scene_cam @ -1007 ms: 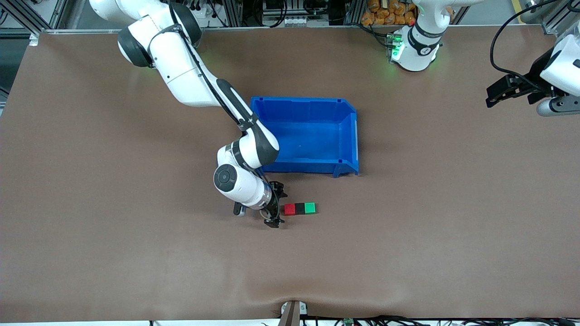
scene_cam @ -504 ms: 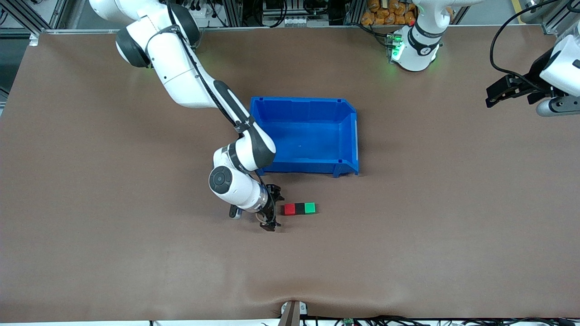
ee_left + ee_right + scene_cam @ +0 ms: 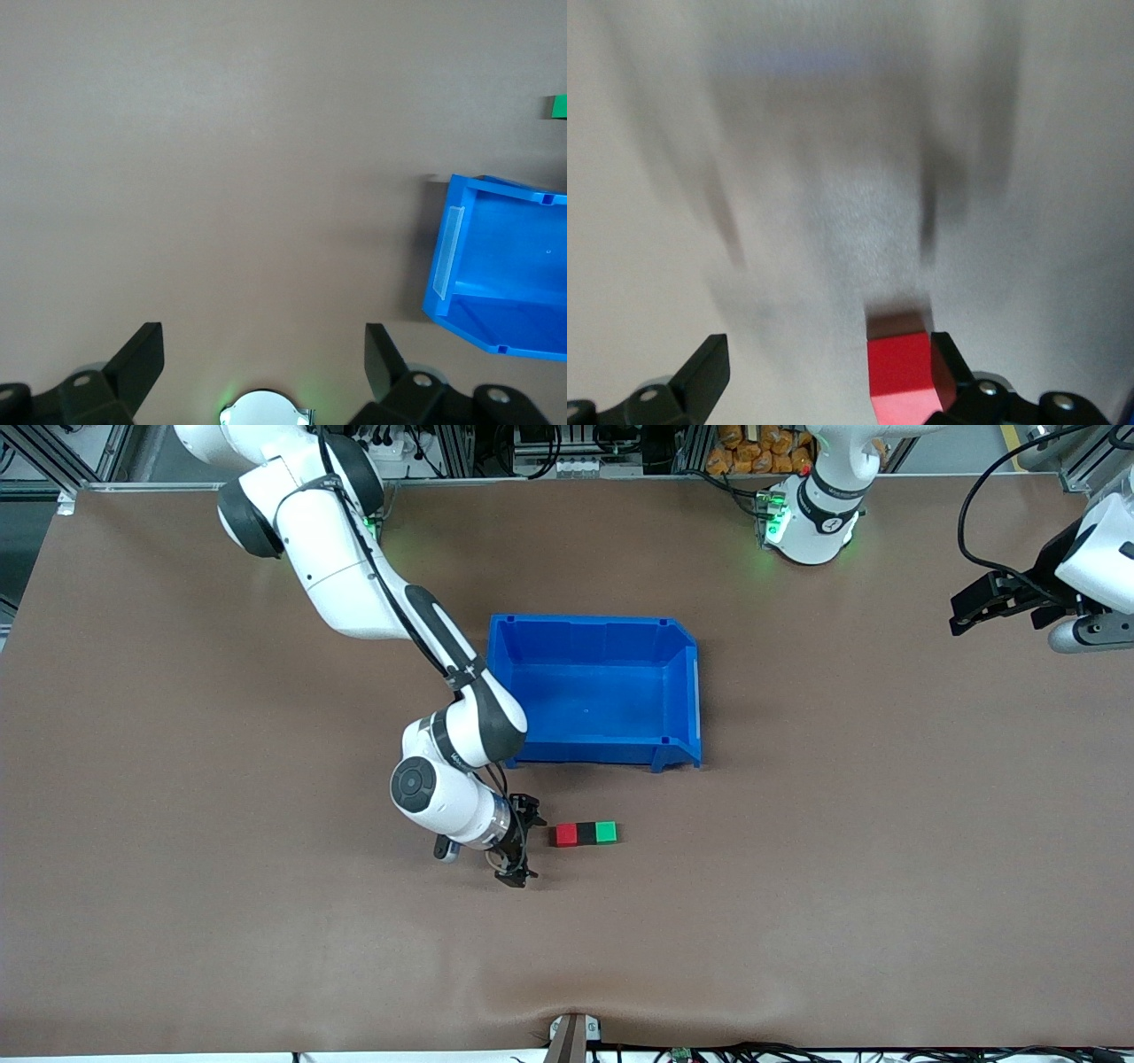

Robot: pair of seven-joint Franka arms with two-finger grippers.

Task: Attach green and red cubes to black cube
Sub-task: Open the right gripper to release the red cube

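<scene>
Row of three touching cubes on table (image 3: 177, 868), nearer front camera than blue bin (image 3: 682, 700): red cube (image 3: 566, 834) at right arm's end, black cube (image 3: 586, 833) between, green cube (image 3: 606, 832) at left arm's end; long axis along table's length. Right gripper (image 3: 521, 841) low, just beside red cube, in line with that axis, fingers spread, holding nothing. Left gripper (image 3: 979, 607) waiting well apart at table's edge, fingers spread; right arm judged much the nearer.

red cube (image 3: 566, 834), black cube (image 3: 586, 833), green cube (image 3: 606, 832) — blue bin (image 3: 680, 691), brown table (image 3: 177, 824)
</scene>
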